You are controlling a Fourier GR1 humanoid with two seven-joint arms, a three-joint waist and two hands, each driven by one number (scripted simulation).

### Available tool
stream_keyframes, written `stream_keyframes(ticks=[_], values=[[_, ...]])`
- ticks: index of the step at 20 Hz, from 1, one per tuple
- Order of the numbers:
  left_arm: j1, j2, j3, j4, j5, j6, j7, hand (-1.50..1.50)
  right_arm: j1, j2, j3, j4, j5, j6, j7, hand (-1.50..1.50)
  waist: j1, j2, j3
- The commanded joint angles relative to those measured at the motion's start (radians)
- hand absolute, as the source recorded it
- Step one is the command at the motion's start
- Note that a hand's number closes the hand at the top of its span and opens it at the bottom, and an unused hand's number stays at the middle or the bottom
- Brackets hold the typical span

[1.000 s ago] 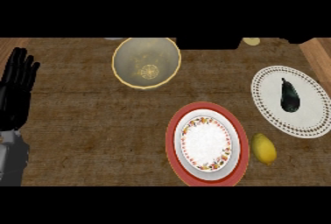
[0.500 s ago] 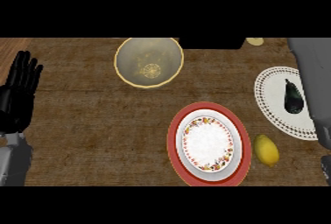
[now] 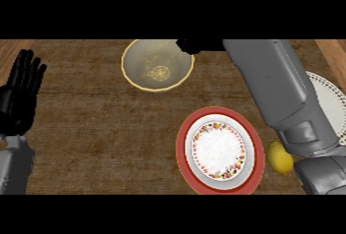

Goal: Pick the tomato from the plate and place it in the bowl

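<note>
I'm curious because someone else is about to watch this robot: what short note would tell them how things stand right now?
Left hand: open, resting at the view's left edge, holding nothing.
Right hand: at the far right rim of the yellow bowl, partly cut off; whether it holds anything cannot be told.
Red-rimmed plate: nothing on it. No tomato shows anywhere, and none in the bowl.
A lemon lies right of the plate.
Done: nothing that can be confirmed.
Left: find the tomato and get it into the bowl.
</note>
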Motion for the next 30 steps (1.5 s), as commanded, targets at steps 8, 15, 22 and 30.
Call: stream_keyframes(ticks=[8,15,22,30], values=[[0.022,-0.024,-0.02,-0.033,-0.002,-0.005,-0.007,0.0,0.006,0.134,0.097,0.33,0.163,-0.291,-0.028,1.5,0.025,0.006,0.0],[0.013,-0.017,-0.027,-0.04,0.003,-0.02,0.009,0.0,0.03,0.136,-0.026,0.463,0.029,-0.405,-0.05,-1.5,0.045,0.014,0.001],[-0.041,-0.016,-0.023,0.006,-0.007,-0.009,0.002,0.0,0.044,0.136,-0.133,0.457,-0.126,-0.54,-0.232,-1.5,0.06,0.021,0.002],[-0.052,-0.045,-0.052,-0.03,-0.042,0.046,0.049,0.0,0.04,0.041,-0.273,0.436,-0.216,-0.67,-0.329,-1.5,0.026,0.015,0.002]])
